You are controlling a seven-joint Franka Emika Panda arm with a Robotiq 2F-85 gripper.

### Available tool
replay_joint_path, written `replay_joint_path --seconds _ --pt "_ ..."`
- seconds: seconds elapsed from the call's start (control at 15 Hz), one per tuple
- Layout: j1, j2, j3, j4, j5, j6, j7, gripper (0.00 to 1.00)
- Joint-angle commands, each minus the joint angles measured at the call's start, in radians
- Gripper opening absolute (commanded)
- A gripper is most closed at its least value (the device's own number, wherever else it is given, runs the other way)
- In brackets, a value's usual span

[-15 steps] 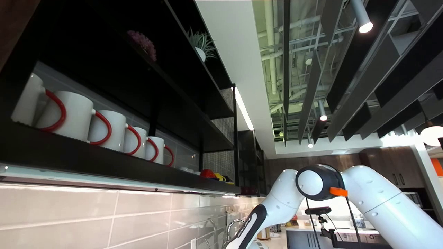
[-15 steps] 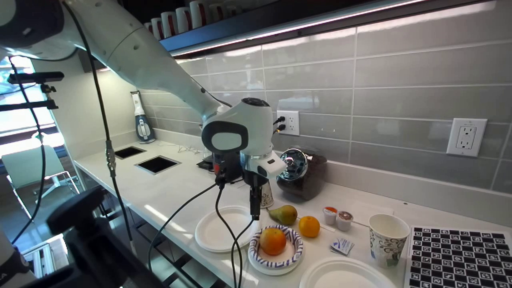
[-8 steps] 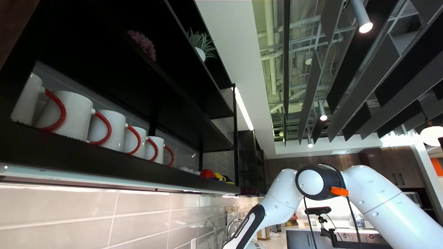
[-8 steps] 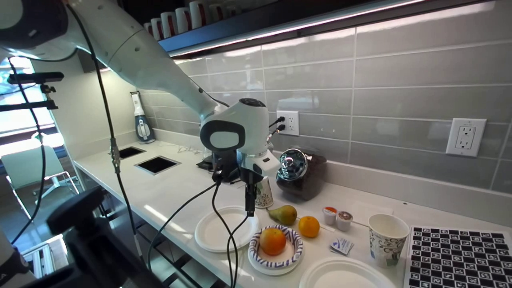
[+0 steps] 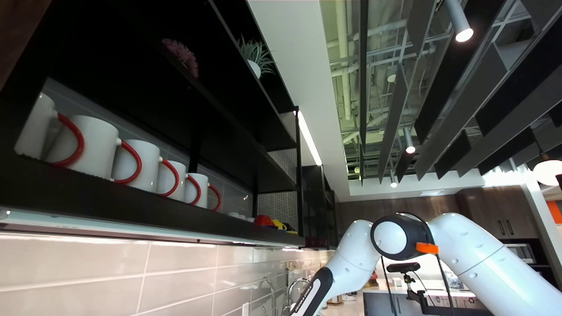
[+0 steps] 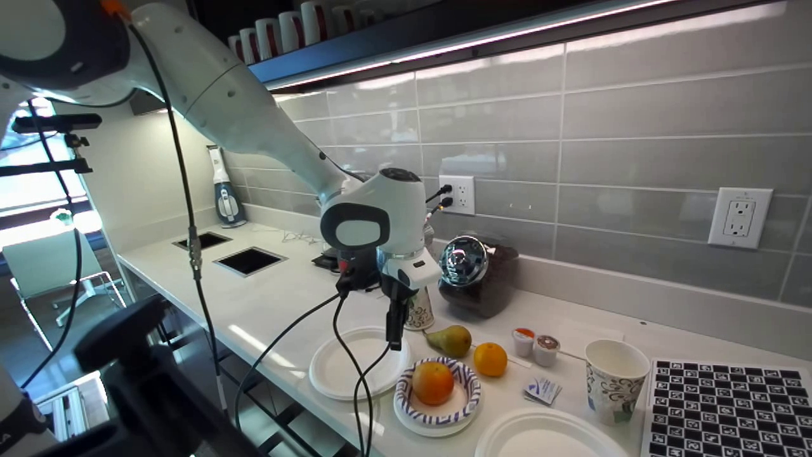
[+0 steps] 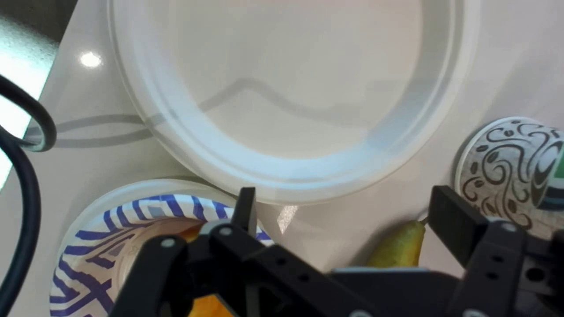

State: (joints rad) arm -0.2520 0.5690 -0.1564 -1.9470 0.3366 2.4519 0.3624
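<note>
My gripper (image 7: 346,207) is open and empty; its fingers are spread wide in the wrist view. In an exterior view the gripper (image 6: 396,343) points down above the counter, near the white plate's edge. A green pear (image 6: 453,341) lies on the counter; its stem end (image 7: 398,246) shows between the fingers, the rest hidden by the gripper. A blue-patterned bowl (image 6: 472,397) holds a red-orange fruit (image 6: 433,383); its rim (image 7: 79,251) lies below the left finger. A white plate (image 7: 304,180) lies ahead. A patterned paper cup (image 7: 493,171) is beyond the right finger.
An orange (image 6: 490,360) lies by the pear. Coffee pods (image 6: 523,341), packets (image 6: 542,390), an upright paper cup (image 6: 616,381), another plate (image 6: 552,438) and a checkered board (image 6: 729,406) are to the right. A dark appliance (image 6: 476,279) stands behind. Black cables (image 7: 26,211) hang beside the gripper.
The gripper has moved slightly left in the exterior view of the counter, and the arm has then come down a little. The objects on the counter have not moved.
</note>
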Motion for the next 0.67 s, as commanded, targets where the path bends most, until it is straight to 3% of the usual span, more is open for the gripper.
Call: replay_joint_path --seconds 0.0,0.6 --pt "0.024 0.043 -0.010 0.025 0.029 0.016 0.076 1.00" --pt "0.035 0.127 -0.024 0.090 0.026 0.001 0.175 0.97"
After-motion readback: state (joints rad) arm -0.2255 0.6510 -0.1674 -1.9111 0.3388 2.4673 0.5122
